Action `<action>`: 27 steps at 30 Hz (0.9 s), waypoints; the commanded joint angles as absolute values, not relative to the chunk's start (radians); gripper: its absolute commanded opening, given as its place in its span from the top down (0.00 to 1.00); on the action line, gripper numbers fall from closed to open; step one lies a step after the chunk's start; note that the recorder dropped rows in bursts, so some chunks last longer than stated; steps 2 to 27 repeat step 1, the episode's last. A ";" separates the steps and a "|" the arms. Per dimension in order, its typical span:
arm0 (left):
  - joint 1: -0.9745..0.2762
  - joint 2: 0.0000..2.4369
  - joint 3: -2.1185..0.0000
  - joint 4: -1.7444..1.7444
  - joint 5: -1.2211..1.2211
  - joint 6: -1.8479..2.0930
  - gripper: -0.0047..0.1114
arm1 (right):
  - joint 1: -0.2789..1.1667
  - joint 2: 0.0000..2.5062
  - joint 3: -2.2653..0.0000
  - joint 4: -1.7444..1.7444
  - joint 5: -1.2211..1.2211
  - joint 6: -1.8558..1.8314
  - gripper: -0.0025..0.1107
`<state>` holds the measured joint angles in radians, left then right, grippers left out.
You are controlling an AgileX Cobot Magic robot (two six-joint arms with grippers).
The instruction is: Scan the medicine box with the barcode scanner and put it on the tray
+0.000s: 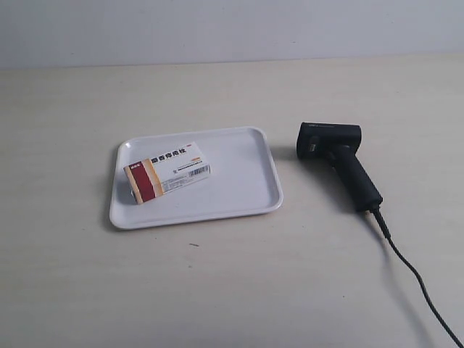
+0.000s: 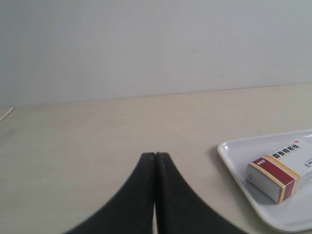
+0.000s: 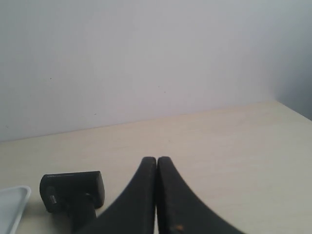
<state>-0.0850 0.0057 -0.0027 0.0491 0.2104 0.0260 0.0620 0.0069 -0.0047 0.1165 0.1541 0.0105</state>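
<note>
The white medicine box point(image 1: 167, 172) with its dark red and tan end band lies flat inside the white tray point(image 1: 246, 196), toward the tray's left half; it also shows in the left wrist view as the medicine box point(image 2: 275, 173) on the tray point(image 2: 234, 161). The black barcode scanner point(image 1: 341, 159) lies on the table to the right of the tray, its cable point(image 1: 417, 279) trailing to the near right. My left gripper point(image 2: 155, 155) is shut and empty, off to the side of the tray. My right gripper point(image 3: 156, 159) is shut and empty, beside the scanner point(image 3: 73, 192).
The pale wooden table point(image 1: 232, 290) ends at a plain white wall point(image 1: 232, 29) behind. A corner of the tray point(image 3: 12, 202) shows in the right wrist view. Neither arm appears in the exterior view.
</note>
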 commanded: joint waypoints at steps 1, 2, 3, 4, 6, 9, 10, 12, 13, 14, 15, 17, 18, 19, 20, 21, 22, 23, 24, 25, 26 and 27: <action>-0.083 0.000 0.000 0.044 0.207 0.029 0.96 | 0.053 0.000 0.000 0.121 0.151 0.000 0.98; -0.083 0.000 0.000 0.044 0.207 0.029 0.96 | 0.053 0.000 0.000 0.121 0.151 0.000 0.98; -0.083 0.000 0.000 0.044 0.207 0.029 0.96 | 0.053 0.000 0.000 0.121 0.151 0.000 0.98; -0.083 0.000 0.000 0.044 0.207 0.029 0.96 | 0.053 0.000 0.000 0.121 0.151 0.000 0.98; -0.083 0.000 0.000 0.044 0.207 0.029 0.96 | 0.053 0.000 0.000 0.121 0.151 0.000 0.98; -0.083 0.000 0.000 0.044 0.207 0.029 0.96 | 0.053 0.000 0.000 0.121 0.151 0.000 0.98; -0.083 0.000 0.000 0.044 0.207 0.029 0.96 | 0.053 0.000 0.000 0.121 0.151 0.000 0.98; -0.083 0.000 0.000 0.044 0.207 0.029 0.96 | 0.053 0.000 0.000 0.121 0.151 0.000 0.98; -0.083 0.000 0.000 0.044 0.207 0.029 0.96 | 0.053 0.000 0.000 0.121 0.151 0.000 0.98; -0.083 0.000 0.000 0.044 0.207 0.029 0.96 | 0.053 0.000 0.000 0.121 0.151 0.000 0.98; -0.083 0.000 0.000 0.044 0.207 0.029 0.96 | 0.053 0.000 0.000 0.121 0.151 0.000 0.98; -0.083 0.000 0.000 0.044 0.207 0.029 0.96 | 0.053 0.000 0.000 0.121 0.151 0.000 0.98; -0.083 0.000 0.000 0.044 0.207 0.029 0.96 | 0.053 0.000 0.000 0.121 0.151 0.000 0.98; -0.083 0.000 0.000 0.044 0.207 0.029 0.96 | 0.053 0.000 0.000 0.121 0.151 0.000 0.98; -0.083 0.000 0.000 0.044 0.207 0.029 0.96 | 0.053 0.000 0.000 0.121 0.151 0.000 0.98; -0.083 0.000 0.000 0.044 0.207 0.029 0.96 | 0.053 0.000 0.000 0.121 0.151 0.000 0.98; -0.083 0.000 0.000 0.044 0.207 0.029 0.96 | 0.053 0.000 0.000 0.121 0.151 0.000 0.98; -0.083 0.000 0.000 0.044 0.207 0.029 0.96 | 0.053 0.000 0.000 0.121 0.151 0.000 0.98; -0.083 0.000 0.000 0.044 0.207 0.029 0.96 | 0.053 0.000 0.000 0.121 0.151 0.000 0.98; -0.083 0.000 0.000 0.044 0.207 0.029 0.96 | 0.053 0.000 0.000 0.121 0.151 0.000 0.98; -0.083 0.000 0.000 0.044 0.207 0.029 0.96 | 0.053 0.000 0.000 0.121 0.151 0.000 0.98; -0.083 0.000 0.000 0.044 0.207 0.029 0.96 | 0.053 0.000 0.000 0.121 0.151 0.000 0.98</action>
